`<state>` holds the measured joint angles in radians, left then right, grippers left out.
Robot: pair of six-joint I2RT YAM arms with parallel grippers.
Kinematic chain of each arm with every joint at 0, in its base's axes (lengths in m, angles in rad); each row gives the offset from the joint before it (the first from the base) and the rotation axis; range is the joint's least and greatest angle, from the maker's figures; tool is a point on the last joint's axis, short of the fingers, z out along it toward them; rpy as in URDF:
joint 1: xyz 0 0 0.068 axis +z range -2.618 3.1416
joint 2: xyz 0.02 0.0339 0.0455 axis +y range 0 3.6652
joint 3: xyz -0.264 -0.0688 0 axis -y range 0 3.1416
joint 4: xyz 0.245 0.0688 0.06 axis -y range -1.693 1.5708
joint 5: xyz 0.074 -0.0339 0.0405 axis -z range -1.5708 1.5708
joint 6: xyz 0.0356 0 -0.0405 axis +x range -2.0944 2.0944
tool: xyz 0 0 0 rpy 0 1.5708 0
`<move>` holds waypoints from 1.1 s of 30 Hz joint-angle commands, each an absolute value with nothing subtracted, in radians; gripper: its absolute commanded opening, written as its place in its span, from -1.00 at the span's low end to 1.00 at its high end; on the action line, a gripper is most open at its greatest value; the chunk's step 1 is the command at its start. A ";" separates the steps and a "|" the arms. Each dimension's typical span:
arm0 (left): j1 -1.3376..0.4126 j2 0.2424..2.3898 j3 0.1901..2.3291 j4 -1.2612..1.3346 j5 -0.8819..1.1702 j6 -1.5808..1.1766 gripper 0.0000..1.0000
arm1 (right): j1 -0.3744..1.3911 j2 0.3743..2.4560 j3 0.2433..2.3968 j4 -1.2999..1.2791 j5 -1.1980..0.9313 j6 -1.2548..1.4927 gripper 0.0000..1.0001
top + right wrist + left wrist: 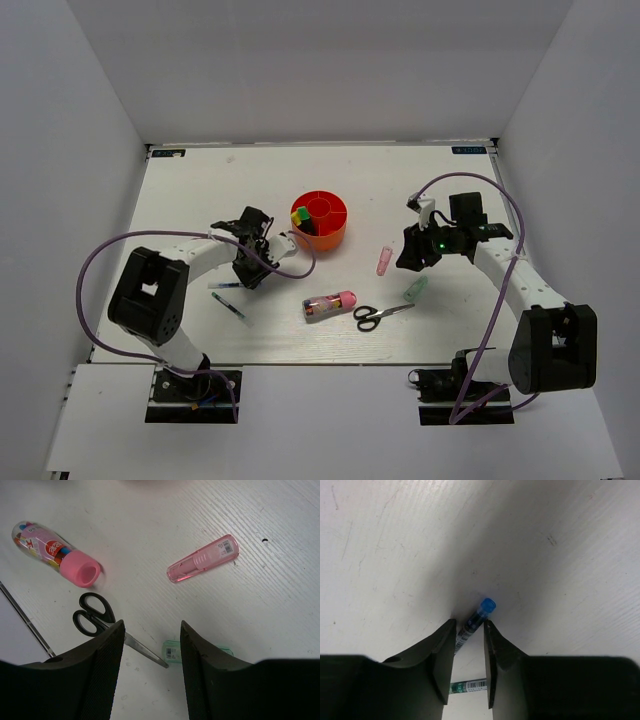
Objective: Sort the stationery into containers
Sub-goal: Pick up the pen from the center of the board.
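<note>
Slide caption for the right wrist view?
Open right gripper frames the green tube; scissors, pink tube and pink-capped tube lie beyond.

On the surface the organiser stands behind centre, two markers in its left compartment; before it lies the capped tube, scissors just right; farther right, the far tube lies behind the near tube; the thin pen lies left.

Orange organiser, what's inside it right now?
A green cap and a yellow cap show inside the organiser, on its left side. The bodies below them are dark and show too.
</note>
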<state>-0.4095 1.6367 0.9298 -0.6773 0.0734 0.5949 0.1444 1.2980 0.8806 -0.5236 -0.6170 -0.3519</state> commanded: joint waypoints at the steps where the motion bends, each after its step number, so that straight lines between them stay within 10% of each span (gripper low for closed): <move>1: -0.405 1.657 0.864 -0.592 0.005 0.597 -0.24 | 0.143 1.278 0.890 -0.532 -0.643 -0.368 0.04; 9: -0.402 1.657 0.833 -0.555 -0.020 0.572 -1.00 | 0.143 1.273 0.891 -0.537 -0.647 -0.370 0.04; 28: -0.351 1.361 1.023 -0.483 0.057 0.309 -1.00 | 0.140 1.269 0.884 -0.531 -0.647 -0.370 0.29; 33: -0.351 1.270 1.042 -0.296 0.139 0.097 -1.00 | 0.140 1.273 0.884 -0.534 -0.658 -0.376 -0.43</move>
<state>-0.3477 1.3342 1.0176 -0.4320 0.0544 0.2634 0.1444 1.2888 0.8806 -0.5255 -0.6338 -0.3710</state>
